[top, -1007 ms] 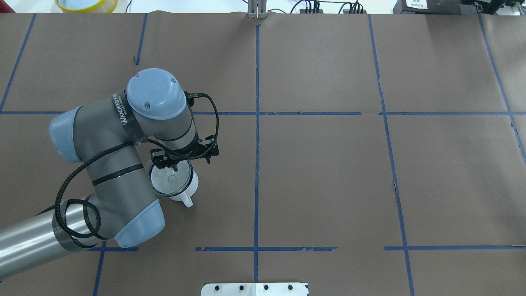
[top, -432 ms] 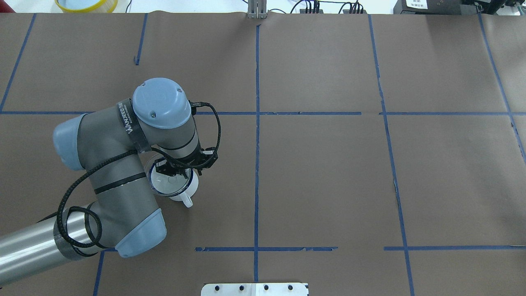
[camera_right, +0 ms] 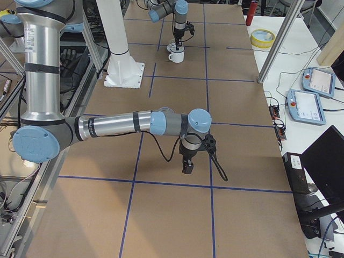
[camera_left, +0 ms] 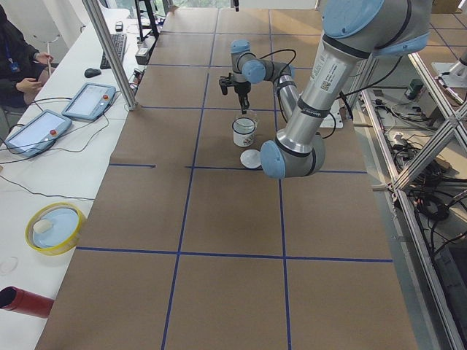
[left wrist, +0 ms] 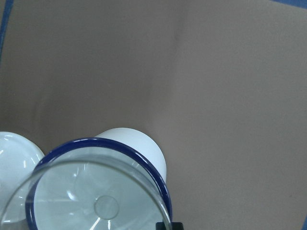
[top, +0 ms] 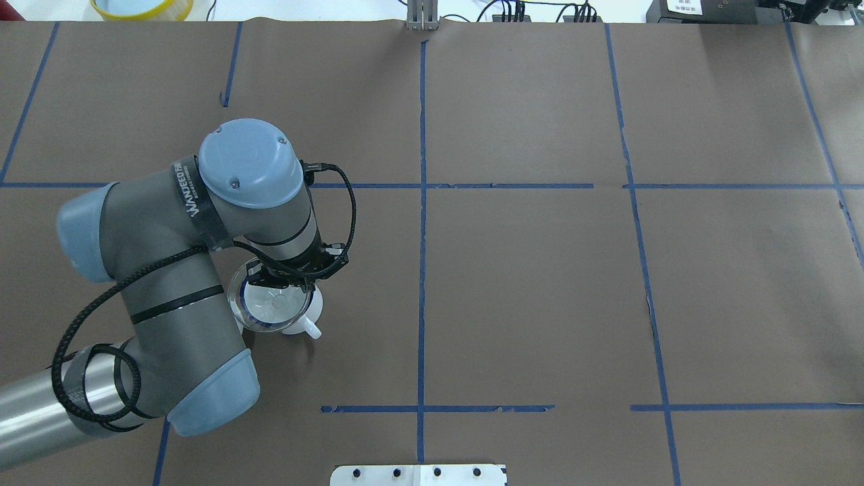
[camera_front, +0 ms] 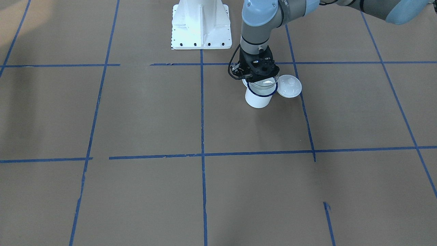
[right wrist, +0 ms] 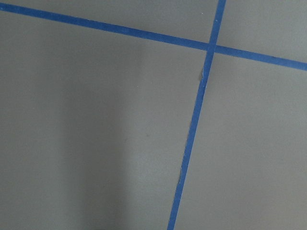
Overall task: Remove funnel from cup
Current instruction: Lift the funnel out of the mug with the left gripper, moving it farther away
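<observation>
The cup [camera_front: 258,99] is a white enamel mug with a dark blue rim and stands on the brown paper; it also shows in the overhead view [top: 312,307] and the left wrist view [left wrist: 139,143]. The clear funnel [top: 270,307] sits in its mouth, shifted a little off the cup's centre, and it also shows in the front view [camera_front: 263,83] and the left wrist view [left wrist: 96,201]. My left gripper [top: 287,282] is shut on the funnel's far rim, straight above the cup. My right gripper [camera_right: 188,166] hangs over bare paper far from the cup; it is empty, but I cannot tell whether it is open or shut.
A white round lid with a knob [camera_front: 289,86] lies on the paper touching distance from the cup, on the side of my left arm's base. The white robot base [camera_front: 200,24] stands behind. A yellow-rimmed bowl [top: 142,7] sits past the table's far left edge.
My left gripper closed on the funnel's rim. The funnel shifted left and looks larger; the cup stayed in place.
</observation>
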{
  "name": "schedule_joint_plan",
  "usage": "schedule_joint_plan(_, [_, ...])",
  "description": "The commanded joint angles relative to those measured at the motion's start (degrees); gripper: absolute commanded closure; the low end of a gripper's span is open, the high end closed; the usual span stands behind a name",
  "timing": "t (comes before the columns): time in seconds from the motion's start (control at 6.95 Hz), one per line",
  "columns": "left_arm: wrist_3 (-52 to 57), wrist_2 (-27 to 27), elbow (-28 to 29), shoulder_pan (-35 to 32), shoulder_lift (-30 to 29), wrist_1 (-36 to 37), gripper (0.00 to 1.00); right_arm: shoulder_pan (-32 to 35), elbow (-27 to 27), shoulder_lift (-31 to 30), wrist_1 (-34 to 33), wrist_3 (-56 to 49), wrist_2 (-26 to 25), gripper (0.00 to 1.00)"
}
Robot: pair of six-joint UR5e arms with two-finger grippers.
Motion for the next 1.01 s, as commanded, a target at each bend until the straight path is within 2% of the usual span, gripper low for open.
schedule_joint_plan(0.0, [0.3,0.2,-6.6,-5.5,-0.9,6.1,1.00,0.0,0.0,0.1,0.0,0.0,0.0,0.00])
schedule_joint_plan(0.14, [-0.8,1.9,-6.8,-10.8,-2.1,6.1,1.00,0.0,0.0,0.0,0.0,0.0,0.0,0.00])
schedule_joint_plan(0.29, [-6.8,6.3,-6.4,-13.6,-2.2,3.8,1.00,0.0,-0.1,0.0,0.0,0.0,0.0,0.00])
schedule_joint_plan(0.43, [-16.0,11.1,-4.4,-15.9,-1.8,-3.4,1.00,0.0,0.0,0.0,0.0,0.0,0.0,0.00])
schedule_joint_plan(0.58, [-25.8,16.4,0.0,-16.4,-1.4,-11.7,1.00,0.0,0.0,0.1,0.0,0.0,0.0,0.00])
schedule_joint_plan(0.72, [-34.7,22.8,7.1,-17.2,-1.2,-25.0,1.00,0.0,-0.1,0.0,0.0,0.0,0.0,0.00])
schedule_joint_plan(0.86, [-38.4,28.1,13.1,-17.1,-1.2,-33.8,1.00,0.0,0.0,0.0,0.0,0.0,0.0,0.00])
